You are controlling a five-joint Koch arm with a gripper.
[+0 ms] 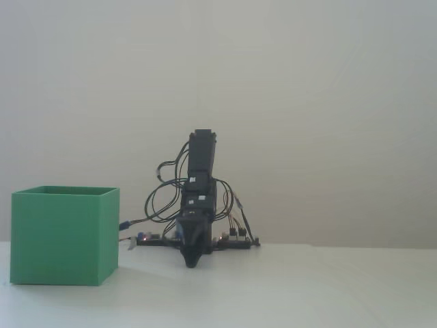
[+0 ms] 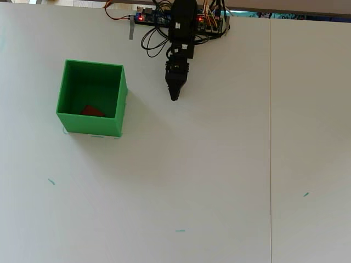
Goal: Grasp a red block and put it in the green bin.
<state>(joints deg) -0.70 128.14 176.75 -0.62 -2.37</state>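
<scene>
Overhead view: the green bin (image 2: 91, 98) stands on the white table (image 2: 219, 181), left of my folded arm (image 2: 181, 33) and well apart from it. The red block (image 2: 92, 111) lies inside the bin on its floor, close to the wall nearest the bottom edge of that view and a little left of the middle. Only its upper face shows past the rim.

My gripper (image 2: 174, 95) points toward the bottom of the overhead view and tapers to a single dark tip, with nothing between the jaws. They seem pressed together, since no gap shows at the tip. It hangs to the right of the bin, apart from it, with bare table under it.

In the fixed view, which faces me from the front, the gripper (image 1: 191, 263) hangs low just above the table, tip downward, in front of my base. The bin (image 1: 63, 236) stands at the left of that view, its plain walls hiding the block completely. My upper links rise upright behind the gripper, and loops of black cable (image 1: 160, 195) curl out to the left of them.

My controller board (image 2: 153, 16), with a small red light, sits at the top edge of the overhead view beside my base. A few small teal marks (image 2: 180, 230) dot the table.
</scene>
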